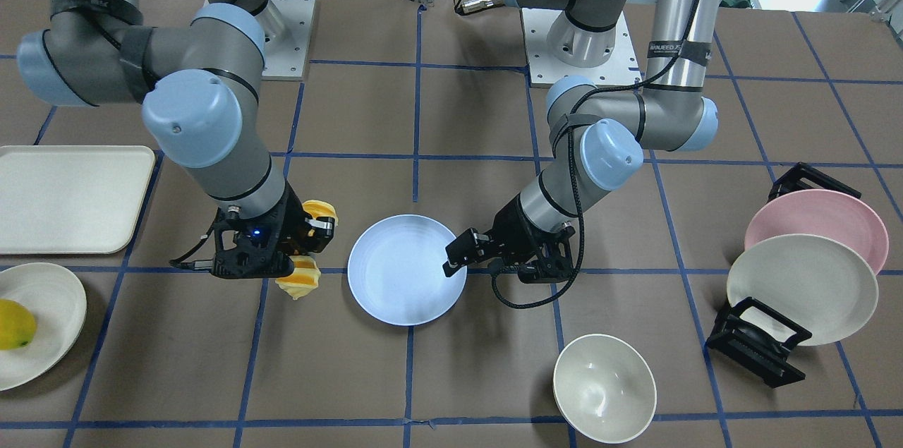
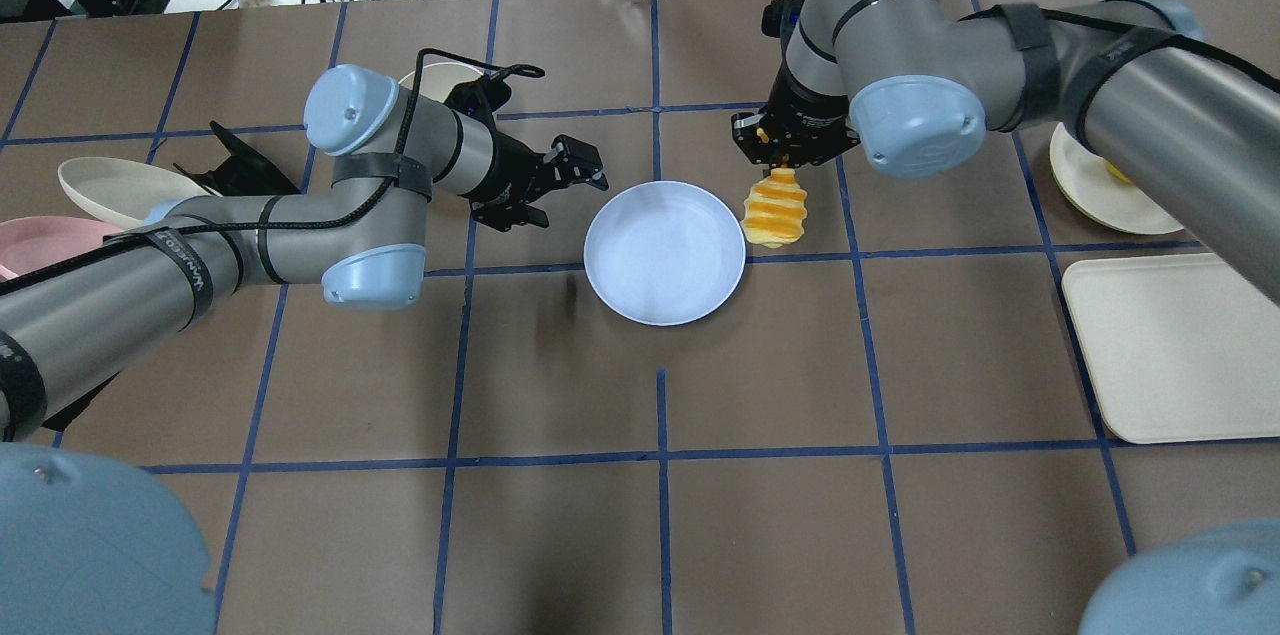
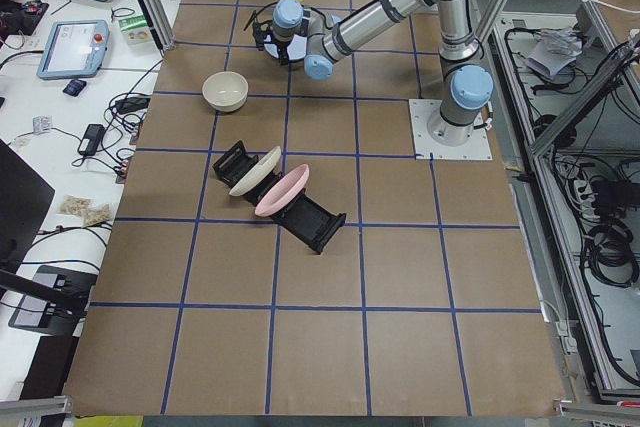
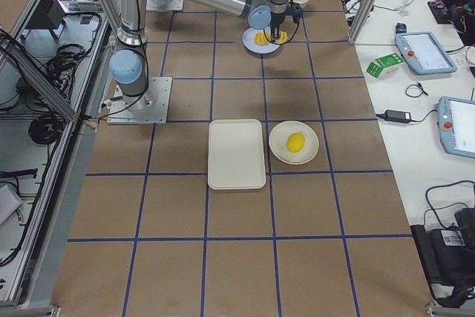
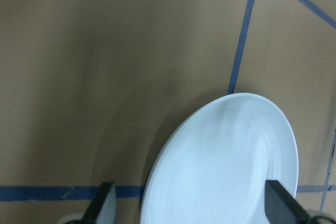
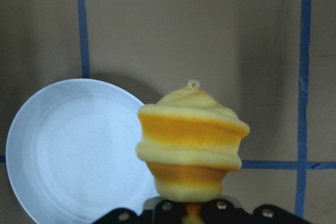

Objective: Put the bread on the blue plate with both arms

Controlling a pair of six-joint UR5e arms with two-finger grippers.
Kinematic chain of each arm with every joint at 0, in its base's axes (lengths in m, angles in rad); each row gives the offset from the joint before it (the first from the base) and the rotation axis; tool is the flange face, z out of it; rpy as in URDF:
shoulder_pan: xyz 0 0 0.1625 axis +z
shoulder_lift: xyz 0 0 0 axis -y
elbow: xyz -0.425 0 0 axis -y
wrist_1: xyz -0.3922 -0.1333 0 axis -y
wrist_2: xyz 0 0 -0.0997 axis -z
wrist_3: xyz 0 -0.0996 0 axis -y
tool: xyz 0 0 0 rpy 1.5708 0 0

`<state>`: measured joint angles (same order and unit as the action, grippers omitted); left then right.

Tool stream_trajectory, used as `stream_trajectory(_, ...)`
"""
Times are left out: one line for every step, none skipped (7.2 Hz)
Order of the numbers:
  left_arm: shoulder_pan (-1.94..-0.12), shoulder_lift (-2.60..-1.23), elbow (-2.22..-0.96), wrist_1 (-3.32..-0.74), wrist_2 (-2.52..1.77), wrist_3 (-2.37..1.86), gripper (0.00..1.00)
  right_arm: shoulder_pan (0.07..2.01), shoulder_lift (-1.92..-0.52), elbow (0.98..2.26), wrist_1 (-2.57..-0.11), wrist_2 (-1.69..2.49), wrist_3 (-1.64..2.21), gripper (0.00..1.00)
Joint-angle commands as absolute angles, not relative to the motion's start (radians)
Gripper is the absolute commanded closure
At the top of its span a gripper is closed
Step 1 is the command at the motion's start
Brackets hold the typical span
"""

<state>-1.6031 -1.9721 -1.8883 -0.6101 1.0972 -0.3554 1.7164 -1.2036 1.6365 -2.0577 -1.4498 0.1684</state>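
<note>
The blue plate (image 2: 664, 253) lies flat near the table's middle; it also shows in the front view (image 1: 405, 270). My right gripper (image 2: 785, 155) is shut on the bread (image 2: 775, 215), a ridged orange and yellow loaf. It holds the loaf above the table, just beside the plate's rim. In the right wrist view the bread (image 6: 191, 140) hangs in front of the camera with the plate (image 6: 73, 145) to its left. My left gripper (image 1: 458, 254) is open at the plate's opposite rim. In the left wrist view its fingertips (image 5: 105, 203) stand wide apart with the plate (image 5: 226, 161) between them.
A cream tray (image 2: 1170, 345) and a cream plate (image 1: 42, 335) with a yellow fruit (image 1: 14, 324) lie on my right side. On my left side are a cream bowl (image 1: 603, 388), and a pink plate (image 1: 825, 219) and a cream plate (image 1: 804, 289) leaning in black racks.
</note>
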Motion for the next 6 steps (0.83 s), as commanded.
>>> stream_trajectory(-1.595, -1.935, -1.719, -0.879, 1.272, -0.242, 0.00, 1.784, -1.140, 1.618, -2.094, -1.434, 0.306, 1.00)
stream_trajectory(-1.595, -1.907, -1.648, -0.997, 1.404, -0.227, 0.00, 1.810, -1.120, 1.620, -2.130, -1.422, 0.346, 1.00)
stream_trajectory(-1.586, -1.879, -1.599, -1.116, 1.472, -0.209, 0.00, 1.836, -1.100, 1.621, -2.135, -1.422, 0.366, 1.00)
stream_trajectory(-1.544, -1.846, -1.553, -1.241, 1.489, -0.171, 0.00, 1.860, -1.071, 1.620, -2.173, -1.422, 0.370, 1.00)
stream_trajectory(-1.513, -1.803, -1.530, -1.341, 1.489, -0.172, 0.00, 1.861, -1.056, 1.623, -2.181, -1.431, 0.373, 0.99)
stream_trajectory(-1.506, -1.758, -1.514, -1.403, 1.489, -0.172, 0.00, 1.862, -1.052, 1.626, -2.175, -1.433, 0.373, 0.84)
